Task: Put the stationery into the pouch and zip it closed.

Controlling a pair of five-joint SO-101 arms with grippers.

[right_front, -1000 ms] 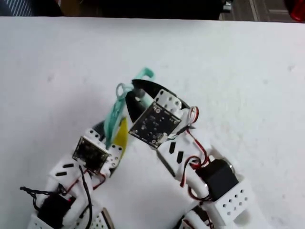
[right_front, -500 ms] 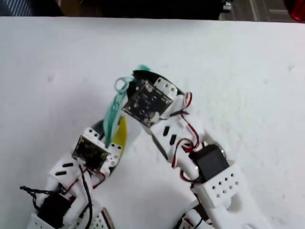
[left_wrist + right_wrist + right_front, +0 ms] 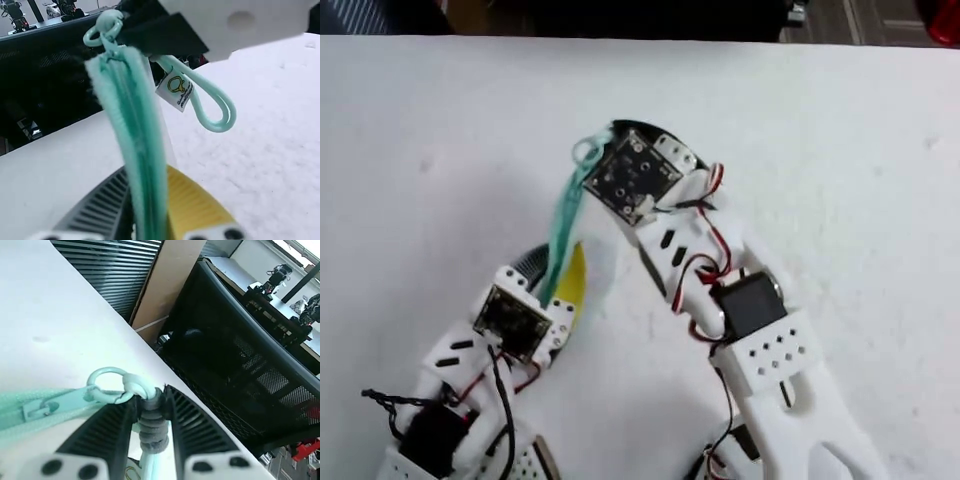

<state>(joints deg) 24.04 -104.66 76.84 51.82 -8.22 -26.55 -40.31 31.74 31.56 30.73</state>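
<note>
A teal fuzzy pouch (image 3: pixel 560 222) is stretched on edge between both grippers above the white table (image 3: pixel 840 160). My left gripper (image 3: pixel 552 278) is shut on its near end, with the pouch (image 3: pixel 142 165) pinched between a black finger (image 3: pixel 100 210) and a yellow finger (image 3: pixel 197 205). At the far end my right gripper (image 3: pixel 618 140) is shut on the cord, beside the ring (image 3: pixel 107 382). The zip slider (image 3: pixel 37 411) lies on the closed zip just behind the ring. A teal loop (image 3: pixel 220 115) with a small tag hangs below the right gripper (image 3: pixel 150 35).
The table's far edge (image 3: pixel 640 38) meets a dark area behind, and a red object (image 3: pixel 945 20) sits at the far right corner. Open tabletop lies to the left and right of the arms. The arms' bodies crowd the near edge.
My right gripper has moved toward the table's far side, pulling the pouch's end with it and drawing the pouch out longer. The left arm has kept still.
</note>
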